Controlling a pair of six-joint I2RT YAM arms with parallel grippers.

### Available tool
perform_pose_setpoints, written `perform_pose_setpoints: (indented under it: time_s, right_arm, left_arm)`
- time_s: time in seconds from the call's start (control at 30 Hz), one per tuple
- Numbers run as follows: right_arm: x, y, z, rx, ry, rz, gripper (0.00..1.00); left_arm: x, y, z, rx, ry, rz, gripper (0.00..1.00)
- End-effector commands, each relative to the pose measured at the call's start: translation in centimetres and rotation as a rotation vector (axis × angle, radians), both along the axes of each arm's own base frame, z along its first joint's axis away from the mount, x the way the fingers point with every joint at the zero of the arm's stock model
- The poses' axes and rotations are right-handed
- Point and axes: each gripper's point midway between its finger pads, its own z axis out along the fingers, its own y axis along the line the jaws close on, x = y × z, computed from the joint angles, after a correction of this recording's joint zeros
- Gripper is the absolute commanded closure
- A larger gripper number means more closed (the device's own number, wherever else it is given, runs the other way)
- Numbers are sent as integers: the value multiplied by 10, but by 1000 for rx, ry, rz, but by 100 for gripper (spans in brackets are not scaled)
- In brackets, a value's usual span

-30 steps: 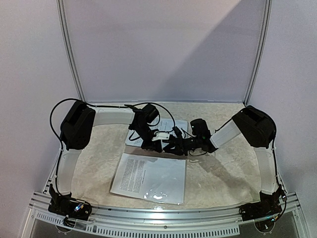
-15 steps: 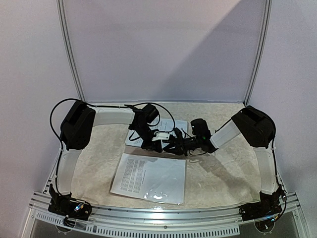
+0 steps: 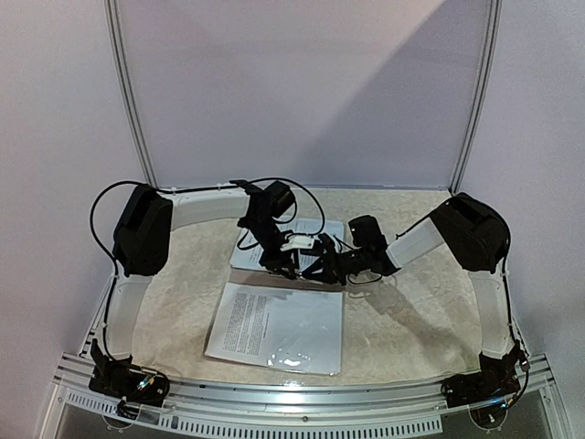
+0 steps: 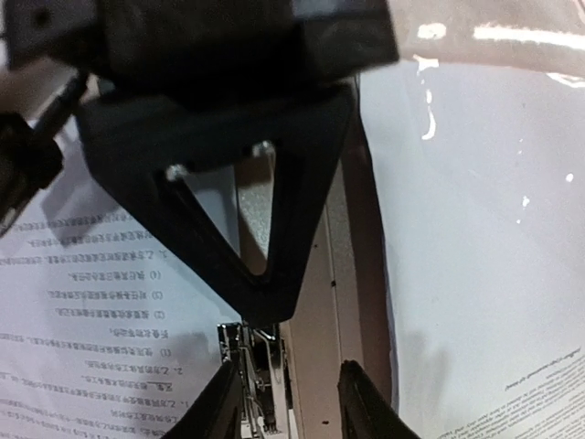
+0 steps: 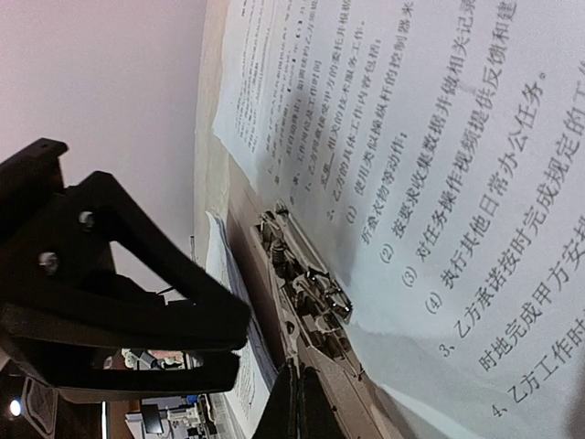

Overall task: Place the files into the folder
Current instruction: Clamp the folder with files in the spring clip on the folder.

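Note:
The folder point(image 4: 315, 311) lies open, its tan spine showing between two white files. One file point(image 3: 274, 327) lies on the near leaf under a glossy cover. Another point(image 3: 242, 251) lies on the far leaf, its black text clear in the right wrist view point(image 5: 430, 183). A metal clip point(image 4: 258, 380) point(image 5: 306, 283) sits on the spine. My left gripper point(image 3: 294, 267) point(image 4: 288, 368) hovers open over the spine, one finger beside the clip and nothing between the fingers. My right gripper point(image 3: 313, 272) point(image 5: 297, 384) is shut, its tip against the spine just below the clip.
The two grippers nearly touch tip to tip over the folder's middle. The beige marbled table point(image 3: 411, 311) is bounded by a metal rail point(image 3: 302, 398) in front and white walls behind and at the sides.
My left gripper has opened and its wrist has risen slightly. My right gripper has closed fully and shifted a little to the left. The files and folder have not moved.

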Motion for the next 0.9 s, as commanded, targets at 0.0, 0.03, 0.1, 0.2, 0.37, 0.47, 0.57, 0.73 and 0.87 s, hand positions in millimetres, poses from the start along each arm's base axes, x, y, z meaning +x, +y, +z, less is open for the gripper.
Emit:
perform_pose_setpoints:
  time_s: [0.0,0.03,0.1,0.2,0.37,0.47,0.57,0.73,0.87]
  right_arm:
    - [-25,-47,-87,-275,204,-69,100]
    - [-25,-48,-88,-278,204,-71,100]
    - [-24,-51,-90,-290,206,-79,100]
    - [-21,-55,-93,-313,208,-94,100]
    - [-18,-59,-97,-343,206,-113,100]
    - [-14,-60,-98,-353,198,-136,100]
    - [-4,-62,-96,-373,164,-180,100]
    - [8,-72,-102,-431,138,-253,100]
    - [1,-83,-128,-499,184,-261,100]
  left_arm:
    - [-7,2,25,-34,79,32,61]
    - [-5,4,29,-47,90,59,61]
    - [2,12,33,-57,116,136,65]
    - [1,34,18,-30,166,229,71]
    - [-31,50,-22,47,208,243,71]
    - [-37,58,-47,103,164,253,73]
    - [-39,65,-63,149,123,236,75]
    - [-43,76,-78,215,71,193,76]
    - [-47,76,-80,213,80,172,76]
